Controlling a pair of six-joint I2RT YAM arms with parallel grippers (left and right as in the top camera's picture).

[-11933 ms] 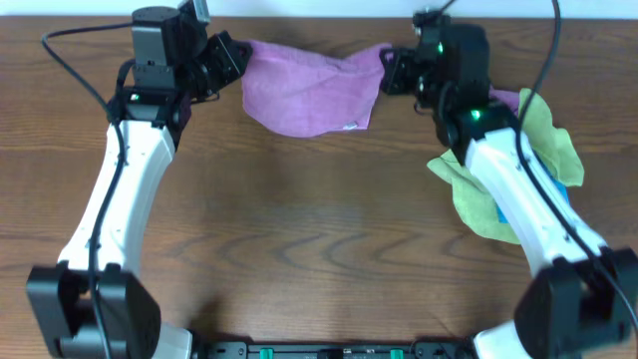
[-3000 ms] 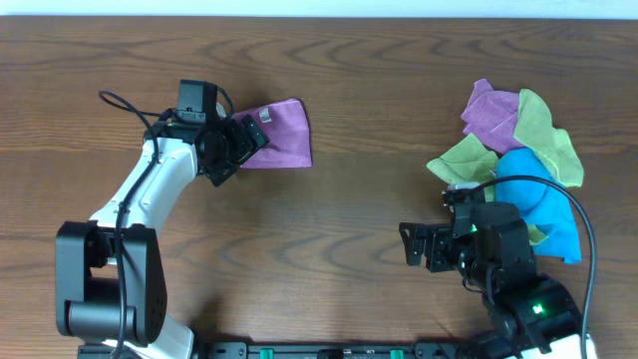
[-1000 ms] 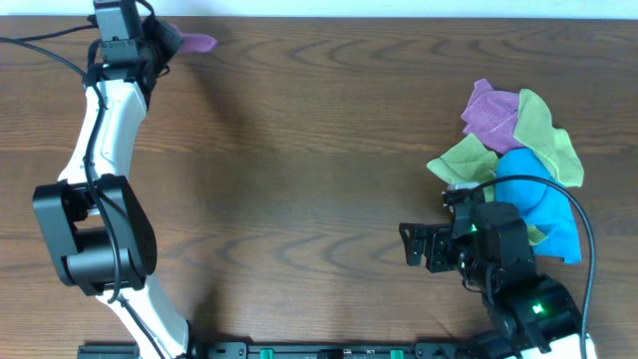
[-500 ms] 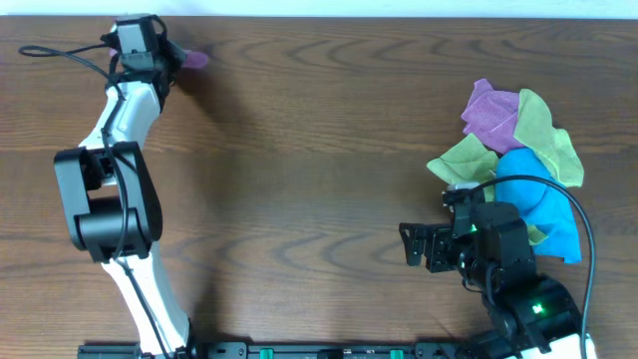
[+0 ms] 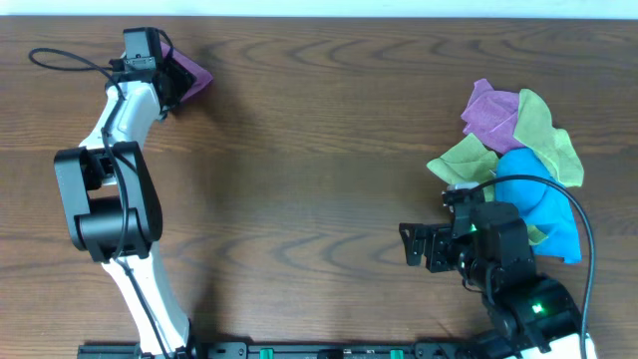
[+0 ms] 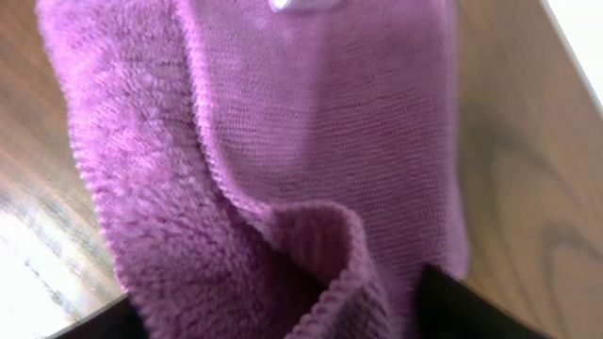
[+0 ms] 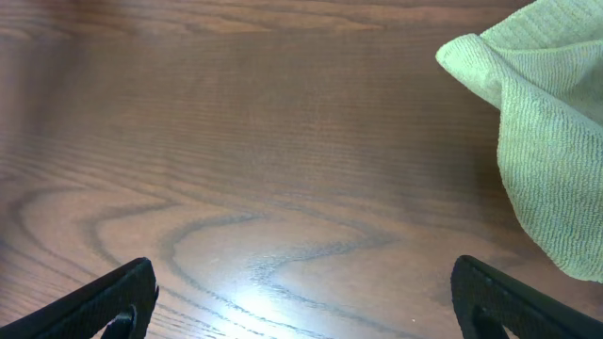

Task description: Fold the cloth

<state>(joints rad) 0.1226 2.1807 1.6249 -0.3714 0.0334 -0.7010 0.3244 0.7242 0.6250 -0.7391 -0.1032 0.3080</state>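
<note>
Up in the upper left of the overhead view, your left gripper [image 5: 169, 80] is letting go of the purple cloth [image 5: 191, 76], whose bunched folds fill the left wrist view. Your right gripper [image 5: 414, 245] sits at the lower right, fingers spread wide and empty above the table [image 5: 319, 199], near a pile of cloths [image 5: 523, 140] in green, purple and blue.

We see the purple fleece cloth [image 6: 283, 188] matt, one face fuzzy, the other a fine flat knit; the brown wooden table [image 7: 264, 235] smooth, grained, faintly glossy; the pale green cloth [image 7: 551, 141] matt and nubbly.
</note>
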